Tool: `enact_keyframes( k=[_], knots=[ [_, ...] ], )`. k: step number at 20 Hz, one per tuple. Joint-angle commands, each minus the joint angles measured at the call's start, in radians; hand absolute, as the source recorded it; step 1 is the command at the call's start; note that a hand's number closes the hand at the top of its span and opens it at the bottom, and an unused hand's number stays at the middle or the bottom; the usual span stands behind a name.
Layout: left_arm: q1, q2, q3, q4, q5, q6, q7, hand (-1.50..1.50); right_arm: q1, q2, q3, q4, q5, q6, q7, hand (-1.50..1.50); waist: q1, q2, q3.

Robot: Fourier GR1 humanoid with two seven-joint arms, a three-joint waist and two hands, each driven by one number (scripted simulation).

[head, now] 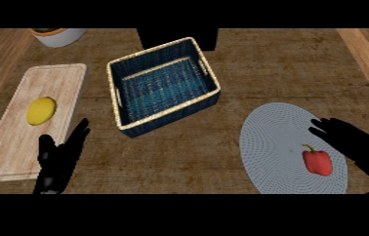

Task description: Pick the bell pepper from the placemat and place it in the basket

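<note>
— Where's the pepper [317, 162]?
— Lying on the round grey placemat [277, 147], at about four o'clock on the counter [288, 69]. Red, green stem pointing up toward eleven. Sits in the right part of the mat, toward four o'clock of its centre.

— And the right hand [342, 135]?
— Coming in from the right edge at about three o'clock. Fingers straight and slightly spread, reaching left over the mat's edge. Just above the pepper, at its one o'clock; not closed around it. Can't tell whether touching.

— Left hand [61, 159]?
— Down at eight o'clock, over the lower right corner of the wooden board [51, 84]. Fingers straight, apart, pointing up toward one o'clock. Holding nothing.

— Basket [162, 86]?
— Near the middle, slightly toward eleven. Dark blue weave, pale rim, turned a bit askew. Well apart from the mat.

— Anything else?
— Yellow fruit [41, 110], perhaps a lemon, on the board at nine o'clock. White bowl [57, 36] at the far corner, ten o'clock, cut by the edge. Dark block [176, 37] behind the basket at twelve.
</note>
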Motion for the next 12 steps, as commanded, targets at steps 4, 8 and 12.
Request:
enact_keyframes(
  k=[4,8,12],
  knots=[
    [0.048,-0.014,0.003,0.026,0.004,-0.021,0.048,0.00,0.008,0.019,0.002,-0.017,0.035,0.013,-0.005,-1.50,-0.004,0.008,-0.012],
    [0.036,-0.057,-0.026,0.038,-0.032,0.009,0.051,0.00,-0.054,0.063,0.094,0.080,0.172,-0.012,0.074,-1.50,0.004,0.010,-0.011],
    [0.034,-0.060,-0.017,0.047,-0.052,0.013,0.038,0.00,-0.048,0.093,0.114,0.086,0.204,-0.020,0.086,-1.50,-0.002,0.009,-0.011]
  ],
)
